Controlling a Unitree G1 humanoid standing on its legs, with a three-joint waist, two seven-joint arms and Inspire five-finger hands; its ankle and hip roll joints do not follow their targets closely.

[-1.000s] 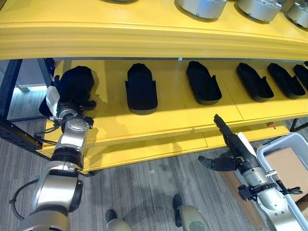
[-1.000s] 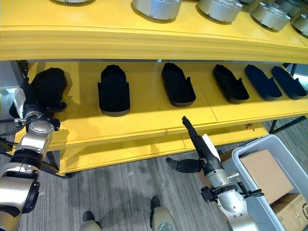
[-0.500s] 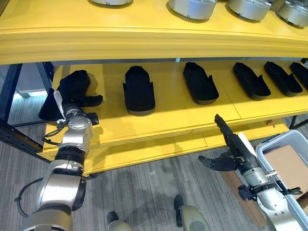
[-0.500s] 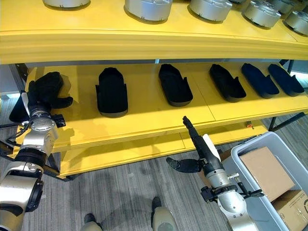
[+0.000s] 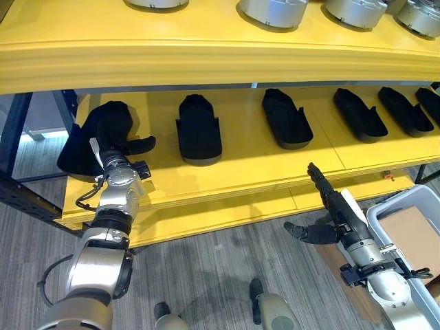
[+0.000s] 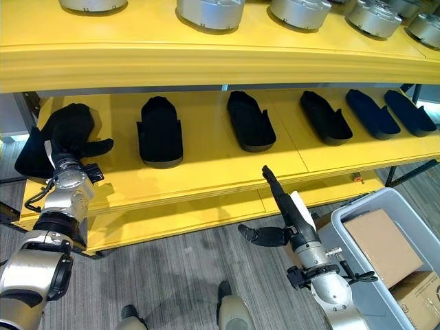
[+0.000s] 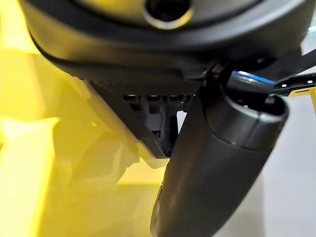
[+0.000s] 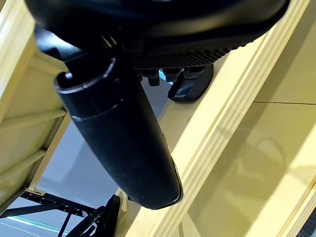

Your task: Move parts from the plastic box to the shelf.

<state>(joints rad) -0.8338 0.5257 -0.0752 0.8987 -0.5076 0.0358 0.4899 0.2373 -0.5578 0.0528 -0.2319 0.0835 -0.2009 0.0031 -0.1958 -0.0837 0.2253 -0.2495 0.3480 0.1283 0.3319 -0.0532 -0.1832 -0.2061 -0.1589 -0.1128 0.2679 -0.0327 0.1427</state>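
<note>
Several black moulded parts lie in a row on the yellow lower shelf [image 5: 247,175]; the leftmost one [image 5: 72,155] rests at the shelf's left end. My left hand [image 5: 115,130] stands over that part's right side with fingers straight and its thumb [image 5: 141,146] spread to the right; whether the fingers touch the part I cannot tell. The left wrist view has the thumb [image 7: 212,163] against bare yellow shelf. My right hand [image 5: 333,213] hangs open and empty below the shelf's front edge, fingers pointing up. The grey plastic box [image 5: 392,210] stands at the lower right.
More black parts [image 5: 199,129] [image 5: 287,118] [image 5: 361,115] sit spaced along the shelf. Silver round parts [image 5: 275,10] stand on the upper shelf. A cardboard box [image 5: 412,237] lies in the plastic box. A dark rack post [image 5: 14,124] rises at the far left.
My left hand has moved a little to the right and turned, still over the leftmost black part; the part stays on the shelf. The right hand has not moved.
</note>
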